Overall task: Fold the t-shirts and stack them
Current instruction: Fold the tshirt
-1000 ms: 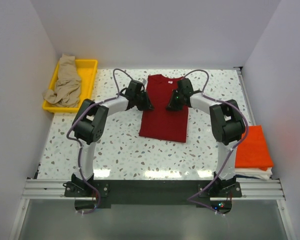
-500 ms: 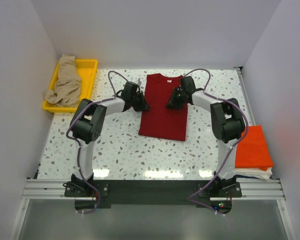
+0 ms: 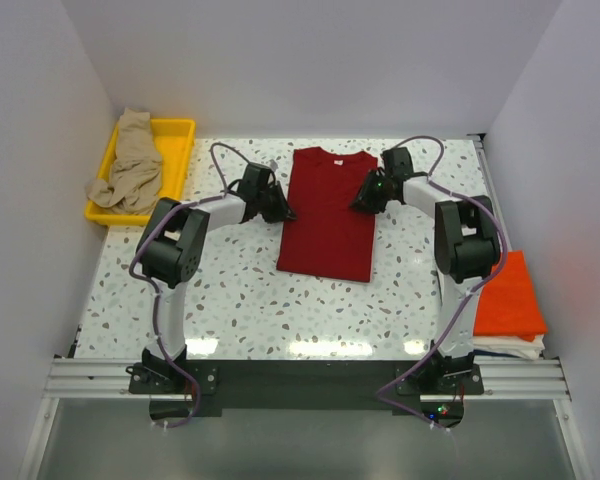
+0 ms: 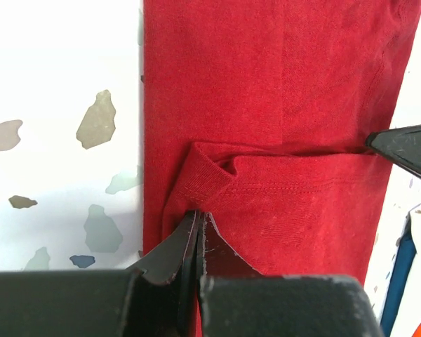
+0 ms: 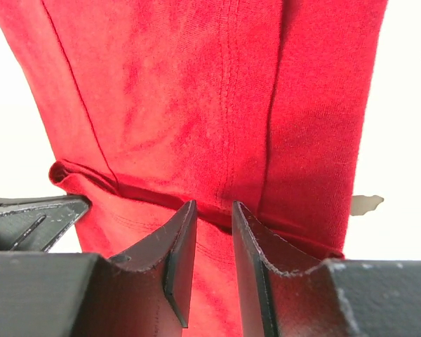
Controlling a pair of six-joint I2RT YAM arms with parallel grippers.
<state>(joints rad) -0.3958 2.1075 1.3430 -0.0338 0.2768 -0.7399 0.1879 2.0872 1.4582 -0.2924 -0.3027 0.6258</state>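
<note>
Folding demands symmetry: left gripper point(image 4: 197, 216) pinches dark red t-shirt point(image 3: 325, 220) edge; right gripper point(image 5: 212, 208), jaws parted, should close before lifting.

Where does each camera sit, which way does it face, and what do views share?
Top external: above and behind the robot, looking down on the table; left arm and right arm flank the dark red t-shirt.
Left wrist: on the left arm, facing the shirt's folded sleeve; left tool pinched on its hem.
Right wrist: on the right arm, facing the shirt; right tool slightly open.
Shared: the shirt; each wrist view catches the other tool's tip.
</note>
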